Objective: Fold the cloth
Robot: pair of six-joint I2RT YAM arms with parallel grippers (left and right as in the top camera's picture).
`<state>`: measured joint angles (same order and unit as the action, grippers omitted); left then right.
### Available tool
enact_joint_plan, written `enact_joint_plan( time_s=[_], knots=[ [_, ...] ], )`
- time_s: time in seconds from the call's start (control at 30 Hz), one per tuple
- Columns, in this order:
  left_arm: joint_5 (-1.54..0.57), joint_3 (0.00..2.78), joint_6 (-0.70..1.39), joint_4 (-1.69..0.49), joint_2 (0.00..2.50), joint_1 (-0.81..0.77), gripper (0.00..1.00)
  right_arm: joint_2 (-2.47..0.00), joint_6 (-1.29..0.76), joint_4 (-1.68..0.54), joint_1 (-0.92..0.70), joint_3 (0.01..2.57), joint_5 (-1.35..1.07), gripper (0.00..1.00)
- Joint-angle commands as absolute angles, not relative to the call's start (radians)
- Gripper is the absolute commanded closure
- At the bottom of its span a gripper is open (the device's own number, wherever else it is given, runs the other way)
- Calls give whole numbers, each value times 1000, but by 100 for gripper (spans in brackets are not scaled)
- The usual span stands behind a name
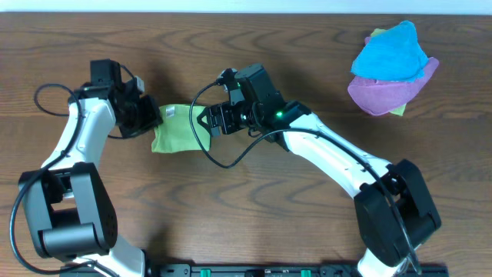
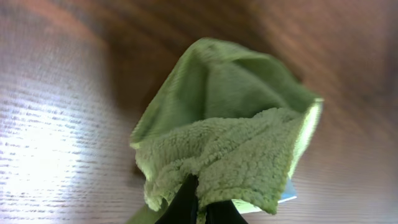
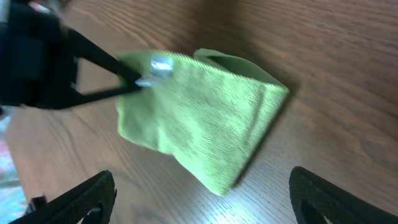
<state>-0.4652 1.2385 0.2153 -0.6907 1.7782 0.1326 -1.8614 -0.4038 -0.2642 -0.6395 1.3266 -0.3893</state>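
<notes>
Lime-green microfibre cloth, partly doubled over, lies on the counter, well to the left of the blue-and-purple cloth heap. Left pincer, on the cloth's far side from the heap, is pressed together on a raised edge, apparently near the white tag. Right pincer, on the heap side, stands spread over the cloth, holding nothing. The cloth is probably light, limp and grippy. It is best taken at a free corner or hem, as mid-panel grips would bunch it.
</notes>
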Motion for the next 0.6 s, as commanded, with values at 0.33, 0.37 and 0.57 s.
enact_joint_plan(
  time_s=[0.33, 0.37, 0.57],
  knots=[
    [-498, 1325, 244, -688, 1784, 128, 94, -1846, -380, -285, -630, 1340, -359, 11],
    [-498, 1325, 244, -678, 1784, 128, 95, -1846, -380, -285, -630, 1340, -359, 11],
    [-459, 1325, 243, -620, 1793, 112, 94, -1846, -380, -284, -630, 1340, -371, 11]
  ],
)
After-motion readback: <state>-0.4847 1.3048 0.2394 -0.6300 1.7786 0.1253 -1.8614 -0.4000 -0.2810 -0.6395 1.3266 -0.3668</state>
